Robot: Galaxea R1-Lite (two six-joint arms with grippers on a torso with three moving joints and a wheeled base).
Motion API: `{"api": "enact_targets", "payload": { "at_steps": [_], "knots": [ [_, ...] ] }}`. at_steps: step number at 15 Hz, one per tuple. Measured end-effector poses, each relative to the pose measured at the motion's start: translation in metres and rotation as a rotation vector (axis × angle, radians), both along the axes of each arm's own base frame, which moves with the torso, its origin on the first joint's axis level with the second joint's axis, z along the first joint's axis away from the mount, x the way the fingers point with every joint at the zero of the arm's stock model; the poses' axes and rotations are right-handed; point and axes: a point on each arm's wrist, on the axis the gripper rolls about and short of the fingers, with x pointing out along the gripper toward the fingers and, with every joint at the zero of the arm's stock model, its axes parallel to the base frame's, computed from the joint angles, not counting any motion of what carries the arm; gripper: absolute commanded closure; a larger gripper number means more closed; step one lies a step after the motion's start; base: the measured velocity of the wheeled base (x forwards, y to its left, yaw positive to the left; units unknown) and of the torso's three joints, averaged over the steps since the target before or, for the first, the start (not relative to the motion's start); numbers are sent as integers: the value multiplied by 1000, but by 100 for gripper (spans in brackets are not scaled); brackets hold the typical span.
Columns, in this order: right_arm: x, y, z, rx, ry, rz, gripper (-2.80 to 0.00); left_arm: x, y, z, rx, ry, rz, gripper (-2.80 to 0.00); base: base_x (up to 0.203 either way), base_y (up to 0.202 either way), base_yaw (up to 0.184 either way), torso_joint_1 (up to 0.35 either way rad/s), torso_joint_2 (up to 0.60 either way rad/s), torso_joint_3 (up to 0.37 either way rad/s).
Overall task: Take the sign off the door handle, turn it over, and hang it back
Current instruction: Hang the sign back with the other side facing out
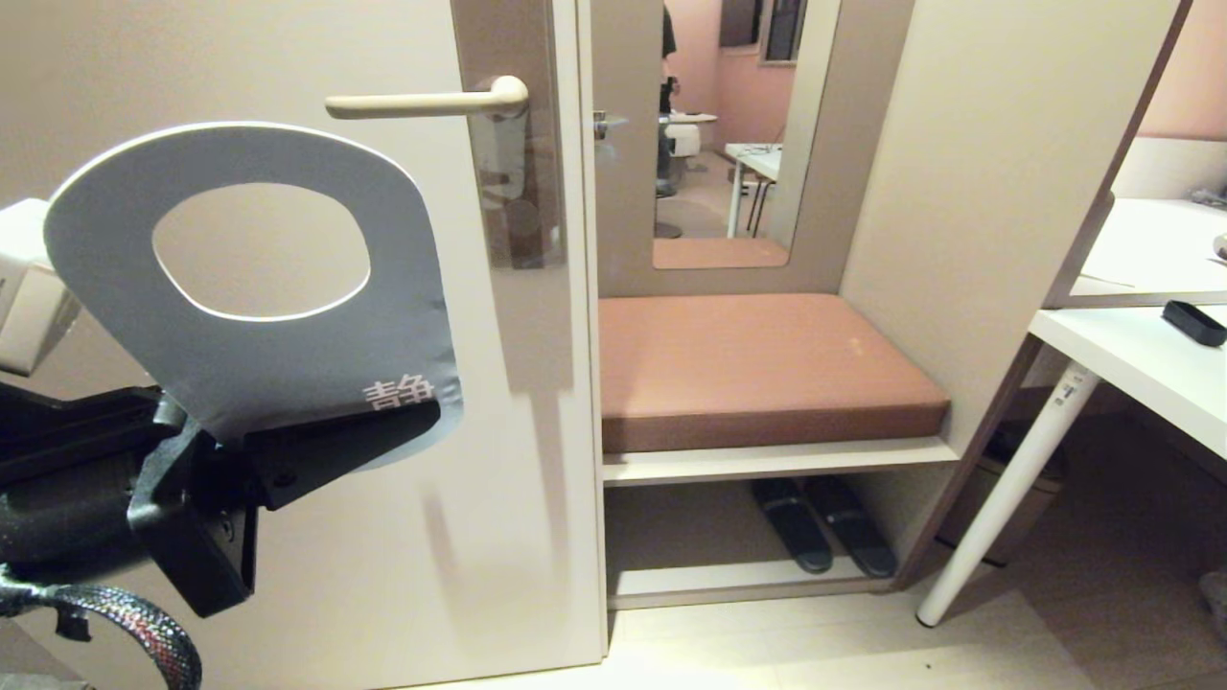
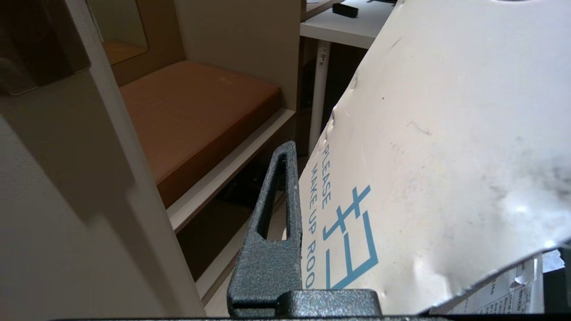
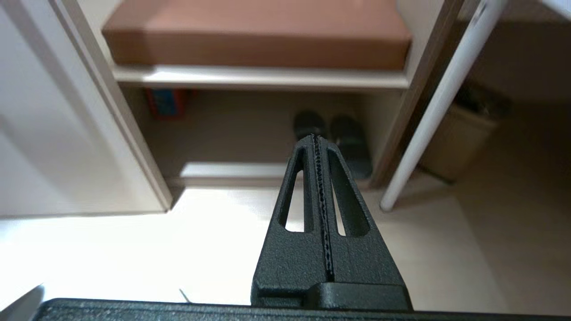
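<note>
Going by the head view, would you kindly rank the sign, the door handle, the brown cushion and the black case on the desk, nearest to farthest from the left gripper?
1. The sign, clamped in the left gripper, at lower left.
2. The door handle, above it on the door.
3. The brown cushion, on the bench to the right.
4. The black case, on the white desk at far right.
</note>
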Motion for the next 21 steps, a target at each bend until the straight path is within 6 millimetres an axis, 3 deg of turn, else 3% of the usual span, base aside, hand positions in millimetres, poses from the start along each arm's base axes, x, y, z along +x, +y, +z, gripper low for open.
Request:
{"api": "enact_targets", "payload": {
  "at_steps": [6, 16, 21],
  "knots": [
    [-7, 0, -3, 6, -88, -1, 0, -2, 4, -1, 0, -5, 111, 0, 0, 0, 0, 0, 0, 0],
    [-8, 0, -4, -5, -94, -6, 0, -1, 10, -6, 8, 3, 371, 0, 0, 0, 0, 0, 0, 0],
    [-6, 0, -9, -8, -99, -9, 0, 7, 25, -7, 9, 11, 482, 0, 0, 0, 0, 0, 0, 0]
  ]
}}
